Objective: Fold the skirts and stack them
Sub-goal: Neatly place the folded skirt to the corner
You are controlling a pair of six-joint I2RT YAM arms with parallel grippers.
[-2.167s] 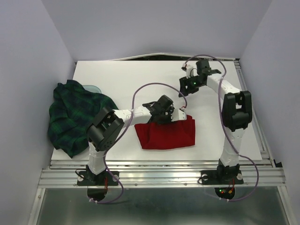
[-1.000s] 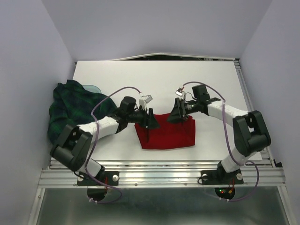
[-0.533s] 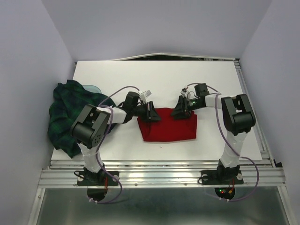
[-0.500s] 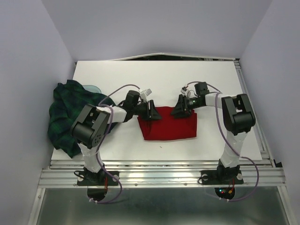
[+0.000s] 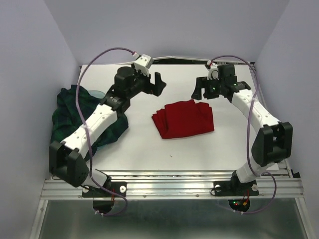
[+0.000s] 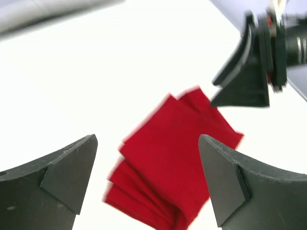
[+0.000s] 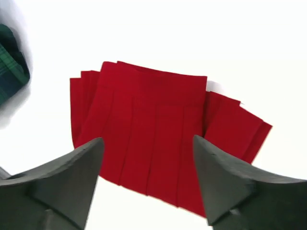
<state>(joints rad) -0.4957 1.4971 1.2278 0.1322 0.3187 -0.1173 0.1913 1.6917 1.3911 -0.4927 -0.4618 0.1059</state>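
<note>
now, folded red skirt [image 5: 183, 118] on table [image 5: 149, 144], left fingers [image 6: 62, 177] wide, right fingers [image 7: 62, 182] wide

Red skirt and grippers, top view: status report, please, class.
Left gripper open, empty. Right gripper open, empty. Red skirt folded, lying flat, nothing on it. Plaid skirt crumpled at left edge.

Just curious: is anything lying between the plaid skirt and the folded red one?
Nothing visible: only white table separates the plaid skirt from the red skirt, though the left arm reaches over the plaid one.
</note>
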